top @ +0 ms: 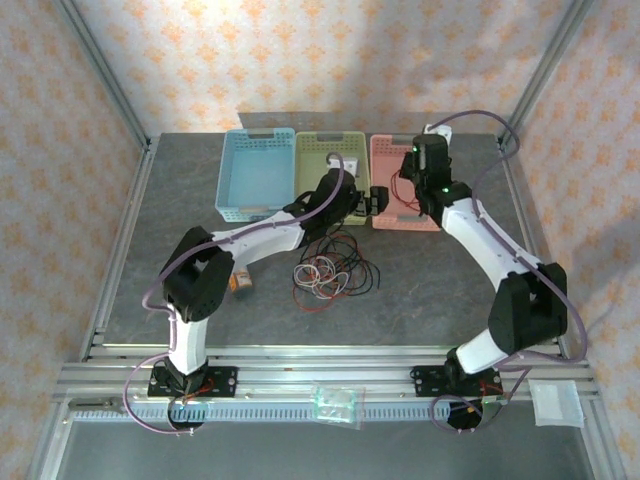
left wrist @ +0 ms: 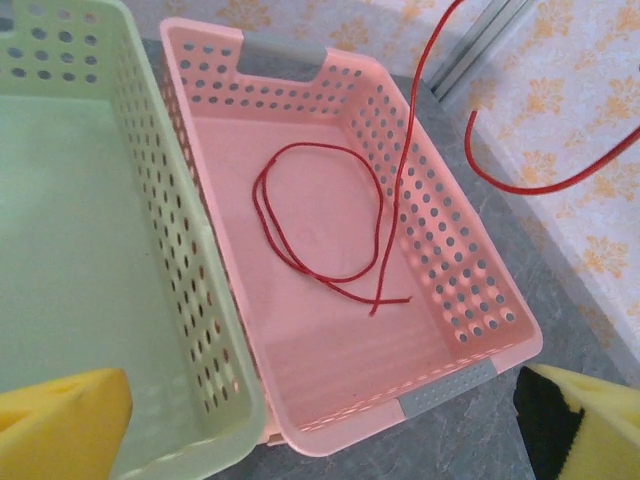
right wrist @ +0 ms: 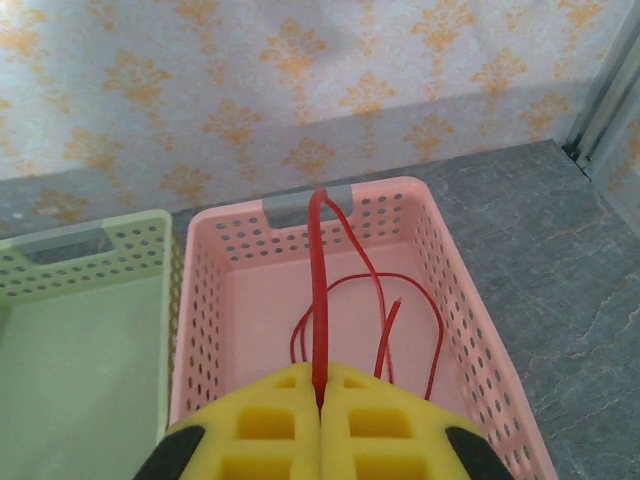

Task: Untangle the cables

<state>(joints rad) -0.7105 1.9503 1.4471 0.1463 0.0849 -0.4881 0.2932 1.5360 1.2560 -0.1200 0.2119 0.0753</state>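
Pinching a red cable (right wrist: 317,280) between closed pads, the right pincer (right wrist: 320,395) hangs over the pink basket (right wrist: 200,300), and the cable's lower loops lie on the basket's floor. The left pincer (left wrist: 325,430) stands wide, holding nothing, above the near ends of the pink basket and the green basket (left wrist: 180,250). A tangle (top: 330,272) of black, red and whitish cables lies on the desk (top: 450,290), in front of the baskets.

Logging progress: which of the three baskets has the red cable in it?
The pink basket, rightmost of the row; the red cable loops on its floor.
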